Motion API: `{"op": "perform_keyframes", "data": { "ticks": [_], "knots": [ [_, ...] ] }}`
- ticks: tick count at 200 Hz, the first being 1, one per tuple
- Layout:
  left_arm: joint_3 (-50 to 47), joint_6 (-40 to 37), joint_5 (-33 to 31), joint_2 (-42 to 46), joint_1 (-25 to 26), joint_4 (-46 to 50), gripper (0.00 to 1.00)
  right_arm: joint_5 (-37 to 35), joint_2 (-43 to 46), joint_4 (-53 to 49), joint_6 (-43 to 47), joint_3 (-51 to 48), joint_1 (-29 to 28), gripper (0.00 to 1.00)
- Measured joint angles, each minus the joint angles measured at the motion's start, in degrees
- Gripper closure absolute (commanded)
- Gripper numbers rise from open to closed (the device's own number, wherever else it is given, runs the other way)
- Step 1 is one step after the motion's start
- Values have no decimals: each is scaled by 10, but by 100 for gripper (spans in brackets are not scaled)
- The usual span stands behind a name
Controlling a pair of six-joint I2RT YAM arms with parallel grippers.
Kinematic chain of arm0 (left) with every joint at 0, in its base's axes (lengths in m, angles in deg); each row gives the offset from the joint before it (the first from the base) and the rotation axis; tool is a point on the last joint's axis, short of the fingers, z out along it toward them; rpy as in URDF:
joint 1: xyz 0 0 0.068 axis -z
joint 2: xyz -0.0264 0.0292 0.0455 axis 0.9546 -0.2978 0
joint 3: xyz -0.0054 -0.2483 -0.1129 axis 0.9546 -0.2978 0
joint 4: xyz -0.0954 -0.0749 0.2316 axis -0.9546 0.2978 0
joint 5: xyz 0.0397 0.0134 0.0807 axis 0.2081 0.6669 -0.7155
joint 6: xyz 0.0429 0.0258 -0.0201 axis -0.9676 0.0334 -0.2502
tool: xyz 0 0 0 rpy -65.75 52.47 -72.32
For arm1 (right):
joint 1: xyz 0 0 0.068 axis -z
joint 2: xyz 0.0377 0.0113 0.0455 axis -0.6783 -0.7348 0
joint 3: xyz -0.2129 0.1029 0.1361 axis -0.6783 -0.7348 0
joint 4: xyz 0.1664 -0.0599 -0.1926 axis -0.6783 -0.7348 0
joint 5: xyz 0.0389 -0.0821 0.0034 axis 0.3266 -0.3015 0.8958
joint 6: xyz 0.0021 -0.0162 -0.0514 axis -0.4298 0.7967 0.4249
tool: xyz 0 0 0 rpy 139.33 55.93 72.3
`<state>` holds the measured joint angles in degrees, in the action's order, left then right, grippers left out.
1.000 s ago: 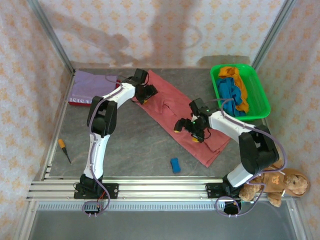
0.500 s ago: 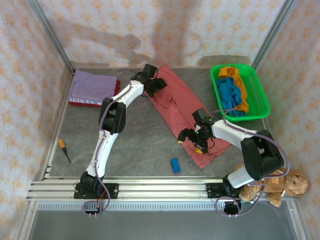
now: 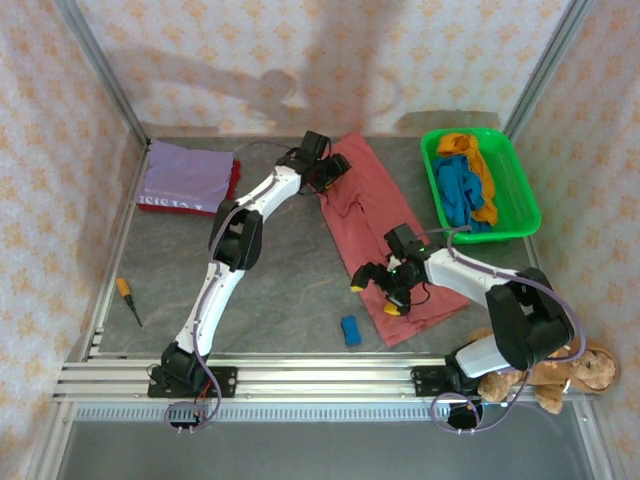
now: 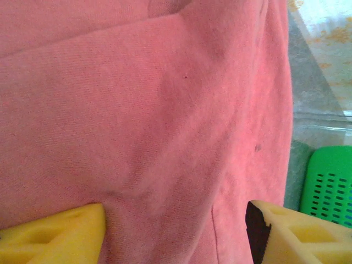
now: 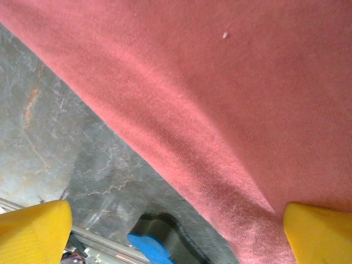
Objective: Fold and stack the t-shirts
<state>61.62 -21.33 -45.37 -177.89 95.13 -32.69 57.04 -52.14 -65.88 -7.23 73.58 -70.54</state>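
The salmon-pink t-shirt (image 3: 385,215) lies spread on the grey bench (image 3: 280,290), running slantwise from the far middle toward the near right. The left claw (image 3: 328,178) sits at its far left edge, released: in the left wrist view the two yellow fingertips (image 4: 52,236) stand well apart with pink cloth lying flat between them. The right claw (image 3: 376,297) is at the shirt's near left edge, likewise spread open (its yellow pads (image 5: 33,231) sit at opposite sides of the wrist view, the cloth's hem running slantwise over the bench between them). At the far left a folded lilac t-shirt (image 3: 185,170) lies on a dark red one (image 3: 180,206). A green basket (image 3: 489,236) at the far right holds a blue t-shirt (image 3: 460,190) and an orange one (image 3: 462,143). A small blue block (image 3: 350,330) lies near the pink shirt's near edge, a screwdriver (image 3: 128,299) well off to the left, and a brown teddy bear (image 3: 555,365) by the right arm's base
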Motion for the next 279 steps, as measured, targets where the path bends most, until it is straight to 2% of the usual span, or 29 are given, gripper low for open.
{"op": "perform_keyframes", "data": {
  "ticks": [37,111,152,178,203,231,252,279],
  "knots": [
    [23,26,0,-22,10,-37,31,11,-12,28,-35,3,-29,1],
    [42,45,0,-39,17,-71,30,24,-11,51,-57,2,-38,1],
    [41,23,-1,-33,19,-60,30,-58,65,-65,-41,51,-32,1],
    [-5,0,-1,17,20,-44,29,-112,149,-129,-33,78,18,1],
    [-55,-40,-10,107,27,1,29,-156,206,-182,-28,70,84,1],
    [-138,-92,-35,240,58,53,29,-178,212,-224,-12,56,162,1],
    [-207,-126,-55,332,102,91,32,-192,203,-245,10,50,215,0],
    [-276,-146,-80,390,174,146,34,-200,202,-248,40,42,261,17]
  ]
}}
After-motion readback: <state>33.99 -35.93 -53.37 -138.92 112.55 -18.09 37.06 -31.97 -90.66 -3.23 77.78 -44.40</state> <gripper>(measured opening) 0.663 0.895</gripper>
